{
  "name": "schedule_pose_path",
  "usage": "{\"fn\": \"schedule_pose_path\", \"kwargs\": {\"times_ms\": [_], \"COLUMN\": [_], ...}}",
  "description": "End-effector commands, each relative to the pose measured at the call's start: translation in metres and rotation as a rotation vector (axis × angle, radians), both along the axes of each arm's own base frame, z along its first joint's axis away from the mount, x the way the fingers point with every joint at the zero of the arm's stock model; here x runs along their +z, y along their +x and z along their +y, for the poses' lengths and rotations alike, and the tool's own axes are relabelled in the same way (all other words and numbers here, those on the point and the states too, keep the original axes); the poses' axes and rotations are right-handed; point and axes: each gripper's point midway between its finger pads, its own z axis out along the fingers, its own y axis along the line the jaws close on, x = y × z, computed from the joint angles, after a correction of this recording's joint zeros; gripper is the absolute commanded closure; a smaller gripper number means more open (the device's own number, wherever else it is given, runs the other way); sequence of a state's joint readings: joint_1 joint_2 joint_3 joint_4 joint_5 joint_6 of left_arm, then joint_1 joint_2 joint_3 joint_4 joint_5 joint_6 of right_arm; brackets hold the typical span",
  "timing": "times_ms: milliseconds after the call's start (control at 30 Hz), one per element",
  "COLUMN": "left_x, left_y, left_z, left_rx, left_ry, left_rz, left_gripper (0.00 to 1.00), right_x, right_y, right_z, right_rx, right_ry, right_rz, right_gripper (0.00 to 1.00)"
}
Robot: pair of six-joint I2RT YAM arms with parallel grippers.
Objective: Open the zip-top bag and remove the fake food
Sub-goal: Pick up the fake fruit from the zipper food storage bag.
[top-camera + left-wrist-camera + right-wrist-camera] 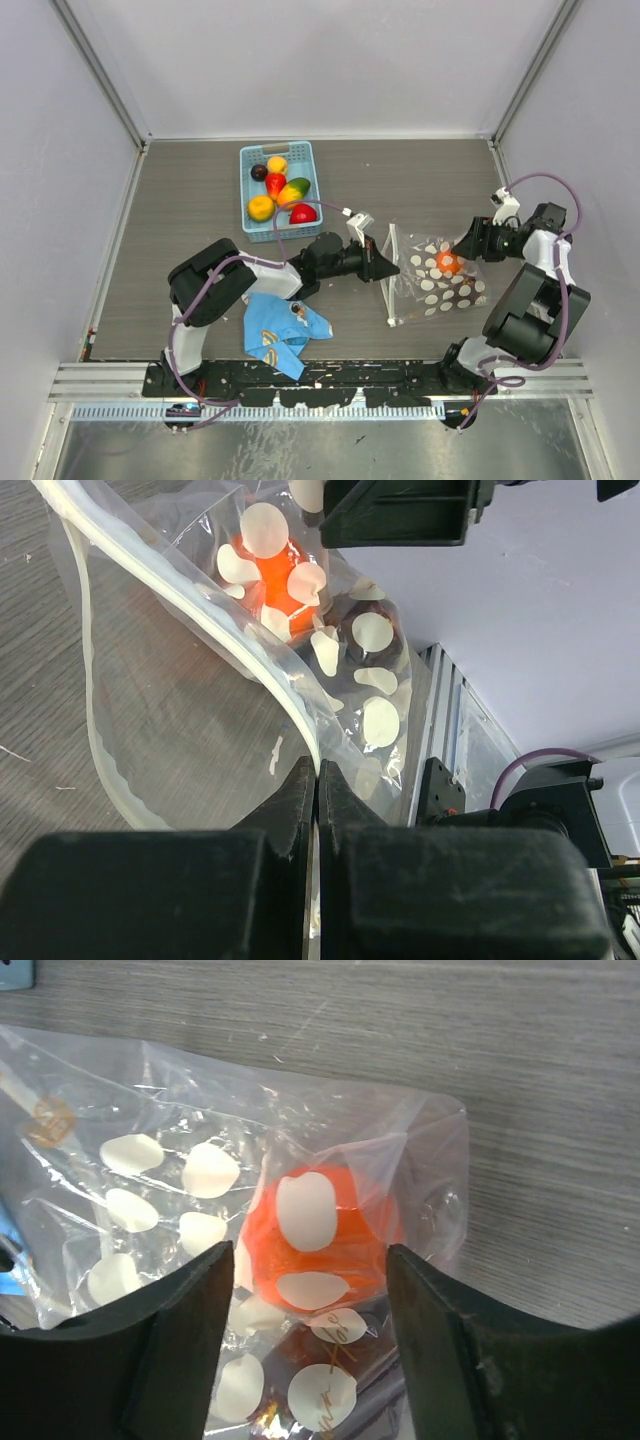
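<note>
Right wrist: fake food within claw

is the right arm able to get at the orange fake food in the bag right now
Probably not directly. The right tool sits open at the zip-top bag's sealed end, straddling the orange fake food through the plastic. The opening is at the far end, pinched by the left tool.

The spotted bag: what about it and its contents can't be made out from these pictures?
- Left wrist view: a dark shape beside the orange piece in the zip-top bag; white dots and creased plastic hide what it is.
- Right wrist view: whether the fingers of the right hand touch the bag; clear plastic blurs the contact.
- Top view: any further food in the bag; too small, masked by dots.
</note>
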State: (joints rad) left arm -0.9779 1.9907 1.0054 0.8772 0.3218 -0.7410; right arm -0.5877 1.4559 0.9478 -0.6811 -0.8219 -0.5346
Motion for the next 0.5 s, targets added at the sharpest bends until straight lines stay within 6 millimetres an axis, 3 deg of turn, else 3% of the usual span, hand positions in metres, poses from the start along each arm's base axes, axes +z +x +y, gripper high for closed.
{"fn": "schedule_pose_path", "kwargs": {"times_ms": [0,267,367,467], "left_x": [0.047,0.043,0.041,0.037], "left_y": [0.000,0.001,0.001,0.001], "left_z": [-0.008,-0.009,-0.010,-0.011], "left_rx": [-0.018,-0.018,-0.019,-0.020], "left_ry": [-0.097,-0.091,-0.087,-0.077], "left_rz": [-0.089,-0.086,-0.083,-0.077], "left_gripper": [1.00,1.00,1.00,1.00], "right_x": [-0.009,-0.031,-0.038,-0.047], "right_y": [0.003,0.005,0.006,0.006], "right_z": [-0.010,-0.019,-0.019,-0.018], "right_rx": [-0.029,-0.069,-0.065,-0.054], "right_ry": [-0.054,-0.137,-0.187,-0.223], "right_rz": [0.041,0.120,0.145,0.175], "right_gripper": [0.38,0.81,0.92,0.96]}}
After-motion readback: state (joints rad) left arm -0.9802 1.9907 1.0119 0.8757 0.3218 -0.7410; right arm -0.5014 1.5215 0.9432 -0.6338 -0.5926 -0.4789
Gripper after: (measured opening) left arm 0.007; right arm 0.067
